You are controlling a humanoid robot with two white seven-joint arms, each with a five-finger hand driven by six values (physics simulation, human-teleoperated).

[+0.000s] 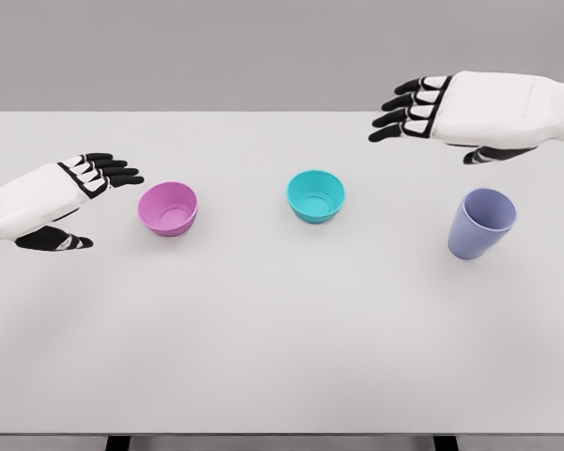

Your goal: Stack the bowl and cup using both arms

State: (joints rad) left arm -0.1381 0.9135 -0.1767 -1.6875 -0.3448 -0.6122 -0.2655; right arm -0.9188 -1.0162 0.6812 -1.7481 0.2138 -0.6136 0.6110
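Looking down from my head camera, I see a white table [282,357] with three small vessels in a loose row across its middle. At the left stands a pink bowl [168,208], upright, mouth open to the ceiling. Near the centre stands a teal bowl [316,195], also upright and about the same size. At the right, well apart from both, stands a lavender cup [482,223], taller than the bowls and tapering toward its base.

My left hand [70,193] enters from the left edge and hovers just beside the pink bowl without touching it. Its fingers are stretched out and relaxed, the thumb hanging below, and it holds nothing. My right hand [432,111] comes in from the upper right and hangs above the table behind the cup, between cup and teal bowl. Its fingers are likewise extended, slightly spread, and empty.

Nothing is stacked yet. I judge all three vessels to be light, stiff plastic with smooth, somewhat slippery walls, easy to knock or slide with a careless touch. The pink bowl seems best pinched at its rim, thumb inside or outside. The cup I would wrap around its upper wall, where it is widest, keeping it upright.
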